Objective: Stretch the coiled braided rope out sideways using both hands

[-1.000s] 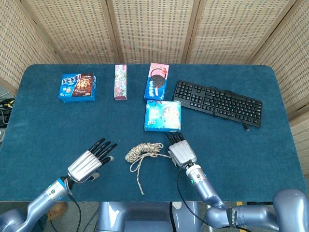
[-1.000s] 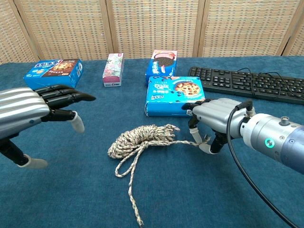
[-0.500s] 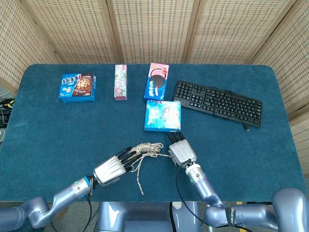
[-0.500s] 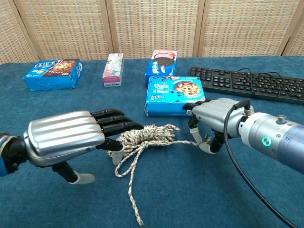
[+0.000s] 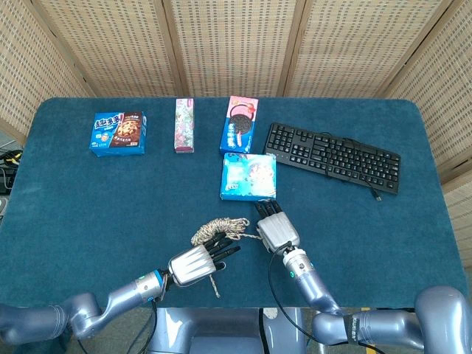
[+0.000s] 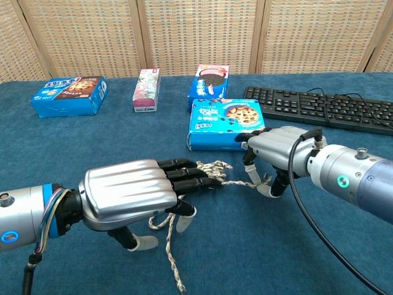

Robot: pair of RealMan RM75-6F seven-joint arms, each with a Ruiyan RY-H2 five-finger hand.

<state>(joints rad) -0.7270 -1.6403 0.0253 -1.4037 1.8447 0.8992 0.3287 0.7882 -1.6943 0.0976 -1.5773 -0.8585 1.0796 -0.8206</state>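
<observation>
The blue surface (image 5: 88, 199) carries everything, and the rope (image 5: 220, 227) lies near its front edge, roughly midway across, in front of the blue cookie box (image 5: 248, 177). The coil is bunched into a loose oval whose long axis runs side to side, with one loose tail trailing forward toward the robot.

The two hands do not yet sit at opposite ends of that axis, which is what a sideways stretch needs. The right hand (image 5: 276, 231) is just beside the right end of the coil, its fingers curled down around a strand that runs out from the bundle; in the chest view the strand passes between its fingertips (image 6: 265, 192), so it appears to hold the rope there. The left hand (image 6: 132, 198) lies over the front part of the coil with its fingers extended across the bundle, pointing toward the right hand (the coil is largely hidden beneath it from the chest camera). Its fingers look fairly straight and only slightly spread; whether any strand is actually caught underneath I cannot tell.

So the right hand seems set, and the move likely turns on the left hand closing on the rope before the two pull apart along the side-to-side line.
</observation>
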